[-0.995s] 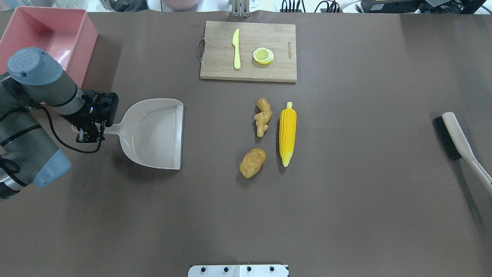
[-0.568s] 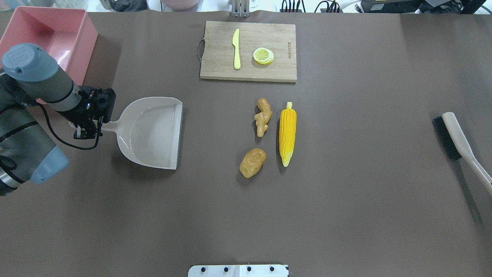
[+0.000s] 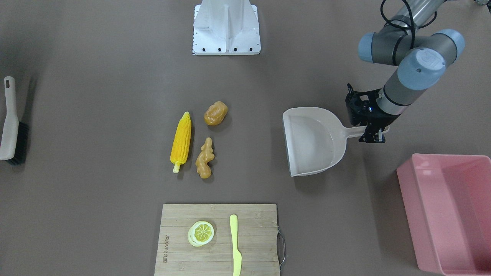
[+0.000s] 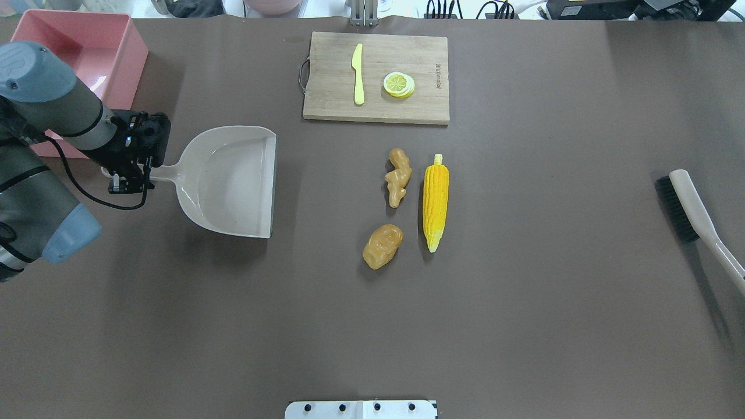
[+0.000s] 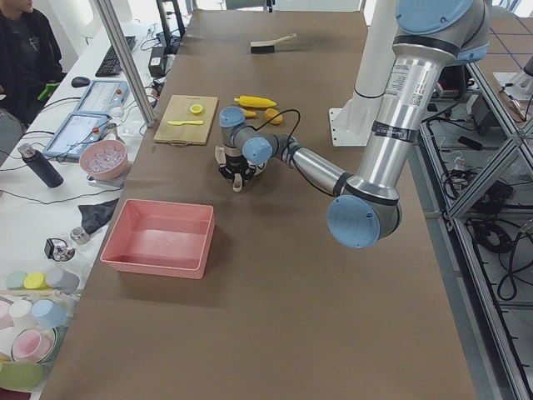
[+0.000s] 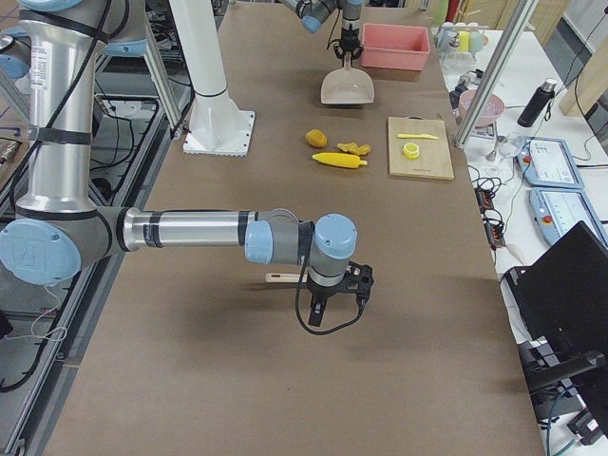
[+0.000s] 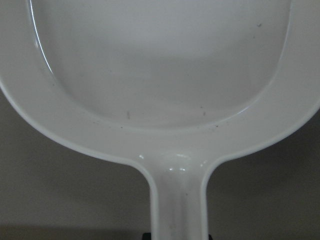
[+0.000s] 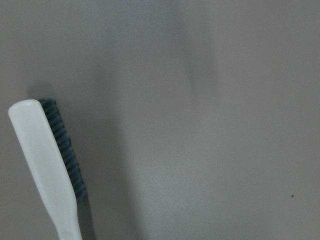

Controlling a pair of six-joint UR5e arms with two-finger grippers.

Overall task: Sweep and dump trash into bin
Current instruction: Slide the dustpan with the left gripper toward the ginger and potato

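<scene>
Check overhead view, left side: left gripper [image 4: 135, 170] clamped on handle of beige dustpan [image 4: 233, 180], pan mouth facing frame right. Trash sits at frame centre, all three pieces on table, well apart from pan: ginger root [image 4: 398, 176] just beside corn cob [image 4: 436, 201], potato lump [image 4: 382, 246] below root. Bin [image 4: 75, 46] in upper left corner, behind left arm. You only get right gripper [image 6: 332, 294] in right side view, near brush [image 4: 684, 201] handle; cannot tell its grip. Cutting board [image 4: 378, 58] top centre, knife [image 4: 357, 74] and lemon slice [image 4: 398, 84] on it.
</scene>
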